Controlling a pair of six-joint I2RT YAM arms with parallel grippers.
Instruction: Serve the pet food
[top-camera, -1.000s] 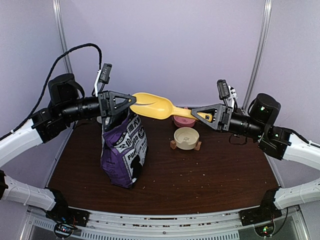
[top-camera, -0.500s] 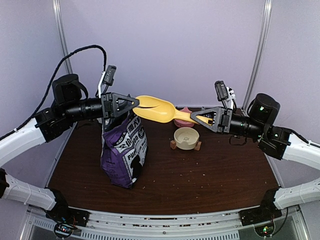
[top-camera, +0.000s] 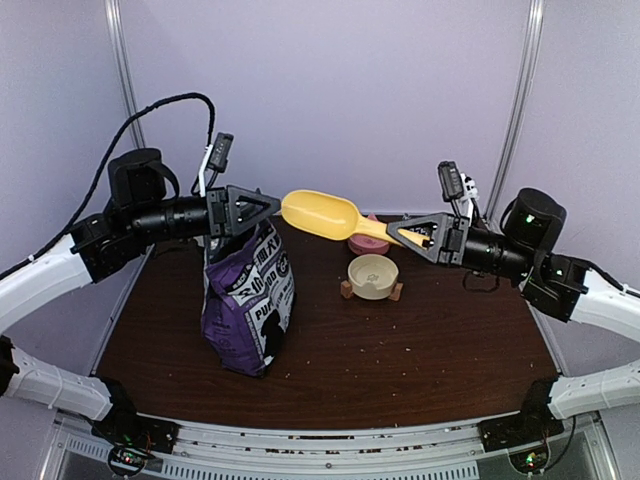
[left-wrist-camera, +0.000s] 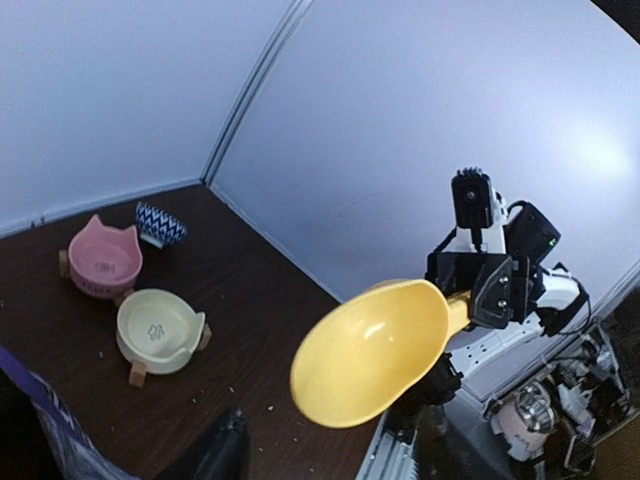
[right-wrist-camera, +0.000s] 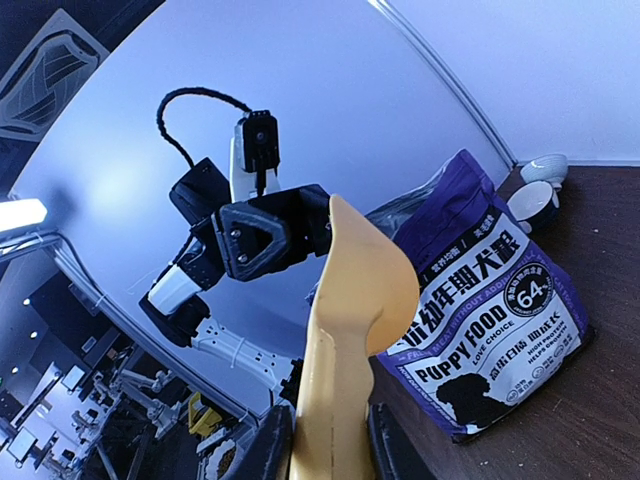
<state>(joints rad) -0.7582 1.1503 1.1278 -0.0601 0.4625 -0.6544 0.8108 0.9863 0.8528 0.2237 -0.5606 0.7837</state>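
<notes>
Right fingers (top-camera: 420, 219) clench the empty scoop (top-camera: 320, 215) by its handle; left fingers (top-camera: 255, 195), released, wait at its 9 o'clock. I see the pet food bag (top-camera: 248, 295) upright at the cream bowl's (top-camera: 372, 275) 8 o'clock, ready for dipping.

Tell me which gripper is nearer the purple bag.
Left. The left gripper hovers close by the top of the purple bag; the right gripper is off to the bag's right, gripping the handle of the yellow scoop.

Table (top-camera: 420, 350): purple bag (top-camera: 248, 300), cream bowl (top-camera: 372, 276), pink bowl (top-camera: 366, 241)
</notes>
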